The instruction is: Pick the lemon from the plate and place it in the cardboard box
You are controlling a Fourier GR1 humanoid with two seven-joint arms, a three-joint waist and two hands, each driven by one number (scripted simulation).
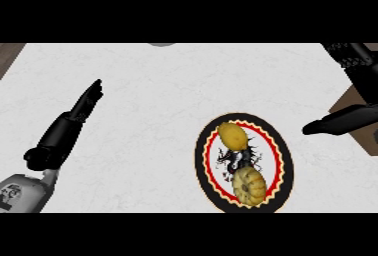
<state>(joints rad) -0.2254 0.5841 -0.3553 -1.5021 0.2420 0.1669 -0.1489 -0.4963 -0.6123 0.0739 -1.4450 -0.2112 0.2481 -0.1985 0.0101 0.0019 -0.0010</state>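
Lemon (232, 135) sits on our patterned plate (275, 150) beside a ribbed squash (249, 186); our left hand (83, 107) straight-fingered, right hand (341, 121) extended above desk (162, 100), holding nothing.

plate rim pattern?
Black-edged round plate: red zigzag band on a yellow ring; head view.

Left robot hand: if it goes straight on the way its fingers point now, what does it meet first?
Probably nothing. The left robot hand points up and slightly right over bare counter, well left of the plate, though depth is unclear.
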